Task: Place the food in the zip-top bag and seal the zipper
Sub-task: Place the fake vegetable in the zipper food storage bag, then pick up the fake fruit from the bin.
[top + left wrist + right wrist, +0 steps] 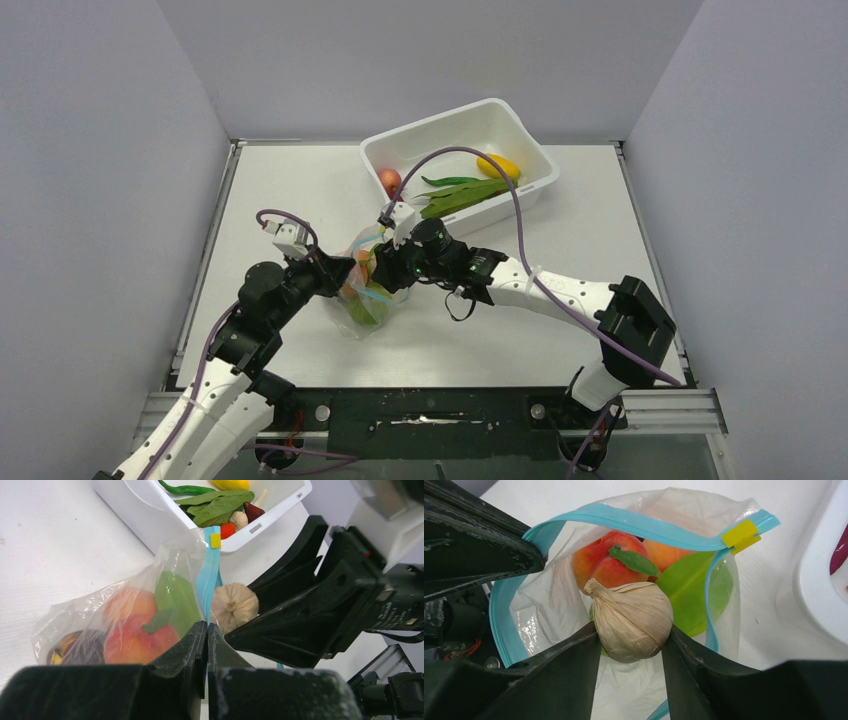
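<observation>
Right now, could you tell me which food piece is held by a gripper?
The pale garlic bulb, pinched by the right gripper over the open bag; the peaches lie inside it.

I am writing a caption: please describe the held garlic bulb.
Find the clear zip-top bag near the white tub. The garlic bulb is clamped in the right pincer at the bag's open mouth; it is pale and papery, unlike the peaches inside.

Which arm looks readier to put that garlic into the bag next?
Right. The right tool grips the garlic at the open mouth of the zip-top bag, so it likely need only let go. The left tool is shut on the blue rim, busy holding the bag.
</observation>
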`<state>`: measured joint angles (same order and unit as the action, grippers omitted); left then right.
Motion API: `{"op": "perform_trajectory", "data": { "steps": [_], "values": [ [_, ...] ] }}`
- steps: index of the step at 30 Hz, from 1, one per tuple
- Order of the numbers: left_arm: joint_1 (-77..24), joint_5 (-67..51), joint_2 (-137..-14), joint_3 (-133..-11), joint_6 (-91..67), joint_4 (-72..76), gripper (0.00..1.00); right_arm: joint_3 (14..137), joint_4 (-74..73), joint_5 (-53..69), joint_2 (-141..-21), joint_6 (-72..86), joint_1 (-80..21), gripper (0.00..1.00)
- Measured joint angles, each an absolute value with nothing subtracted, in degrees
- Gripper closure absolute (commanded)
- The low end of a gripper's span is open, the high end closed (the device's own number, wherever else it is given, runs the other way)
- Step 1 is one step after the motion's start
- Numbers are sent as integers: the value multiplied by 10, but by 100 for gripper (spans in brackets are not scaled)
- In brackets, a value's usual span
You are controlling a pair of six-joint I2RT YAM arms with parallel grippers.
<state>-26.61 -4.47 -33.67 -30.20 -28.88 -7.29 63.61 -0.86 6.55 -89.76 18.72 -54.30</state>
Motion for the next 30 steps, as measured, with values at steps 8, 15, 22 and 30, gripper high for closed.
{"op": "perform_trajectory", "data": {
  "steps": [8, 15, 22, 30],
  "values": [
    [-266, -45, -338, -302, -298, -71, 100, 658, -51, 31, -899, 180, -548, 34],
    [-266, -44, -335, -302, -300, -71, 100, 658, -76, 4, -858, 183, -548, 42],
    [-266, -43, -334, -304, -297, -73, 100, 658, -115, -41, -848, 186, -547, 45],
    [-266, -13, -320, -327, -246, -100, 100, 658, -124, -50, -836, 136, -505, 44]
  ]
}}
